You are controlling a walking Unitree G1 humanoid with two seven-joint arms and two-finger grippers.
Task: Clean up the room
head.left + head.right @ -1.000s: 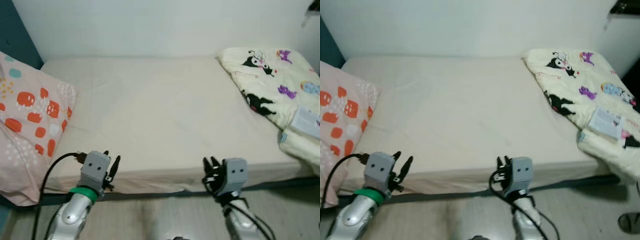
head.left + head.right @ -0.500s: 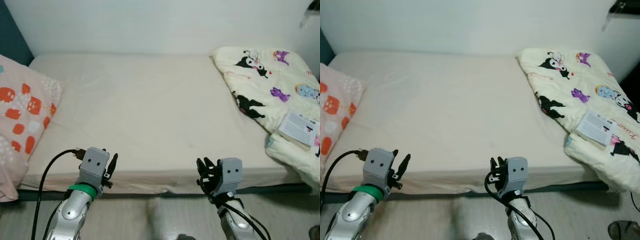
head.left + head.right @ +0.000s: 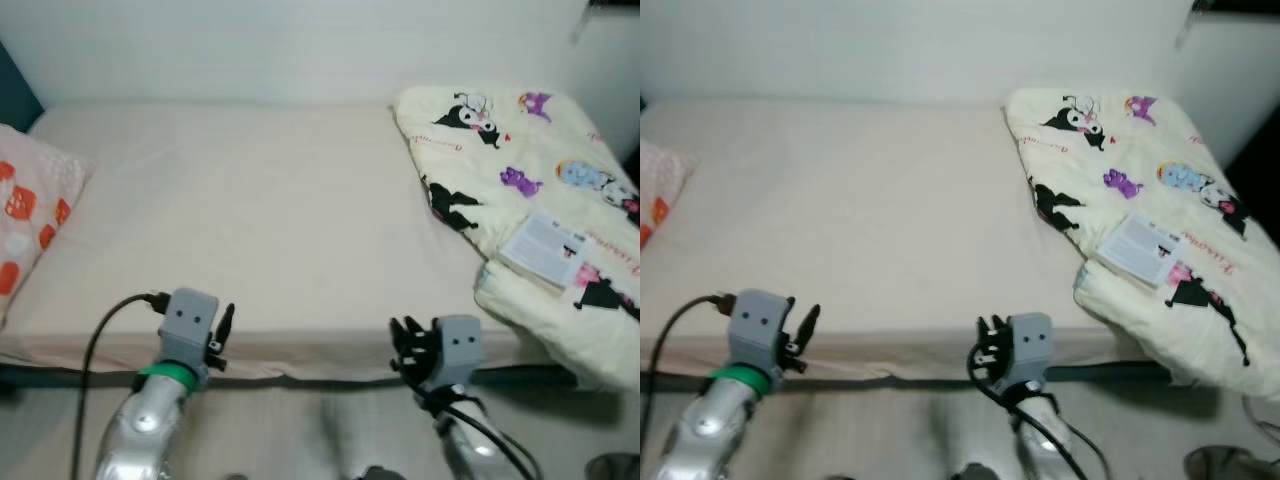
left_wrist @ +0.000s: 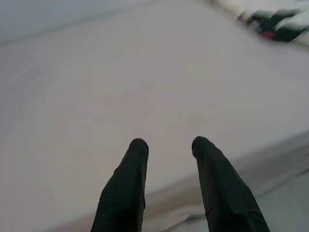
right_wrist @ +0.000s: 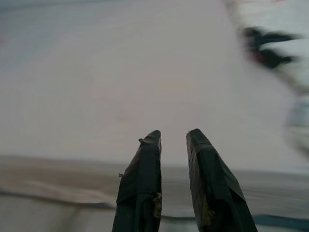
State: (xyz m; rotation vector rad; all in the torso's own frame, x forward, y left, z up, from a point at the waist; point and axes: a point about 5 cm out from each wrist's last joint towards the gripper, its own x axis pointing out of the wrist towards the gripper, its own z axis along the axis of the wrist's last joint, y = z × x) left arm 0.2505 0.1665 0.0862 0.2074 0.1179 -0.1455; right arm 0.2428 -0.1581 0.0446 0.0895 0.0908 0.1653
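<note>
Cream cartoon-print blanket (image 3: 520, 190) is bunched on the right side of the bed (image 3: 250, 210), its corner spilling over the edge, a book lying on it. You've got the left gripper (image 4: 166, 150) parted and empty, and the right gripper (image 5: 172, 140) slightly apart, also empty, both at the near bed edge. Risk as I see it: wrist views are blurred, so reach now and you'll likely snag the sheet. Pillow (image 3: 25, 220) sits far left.
</note>
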